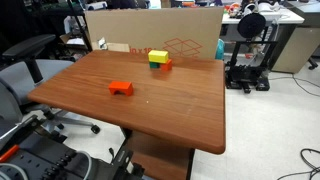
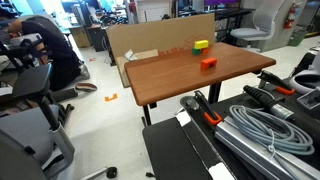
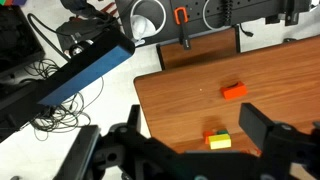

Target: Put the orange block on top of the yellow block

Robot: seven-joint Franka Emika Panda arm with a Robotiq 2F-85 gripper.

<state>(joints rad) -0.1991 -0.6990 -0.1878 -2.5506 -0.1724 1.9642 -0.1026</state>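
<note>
The orange block (image 1: 121,88) lies alone near the middle of the brown table (image 1: 180,110); it also shows in the other exterior view (image 2: 208,62) and in the wrist view (image 3: 234,91). The yellow block (image 1: 157,56) sits near the table's far edge, touching a small green piece and another small orange piece (image 1: 166,65); it also shows in an exterior view (image 2: 201,45) and the wrist view (image 3: 219,142). My gripper (image 3: 193,116) is open and empty, high above the table, with the yellow block between its fingers in the picture. It does not show in the exterior views.
A cardboard box (image 1: 190,35) stands behind the table's far edge. Office chairs (image 1: 30,60) stand beside the table. A blue bar (image 3: 85,70) is raised above the floor, and cables (image 3: 50,110) lie on the floor off the table's edge. A rack of equipment (image 1: 248,60) stands nearby.
</note>
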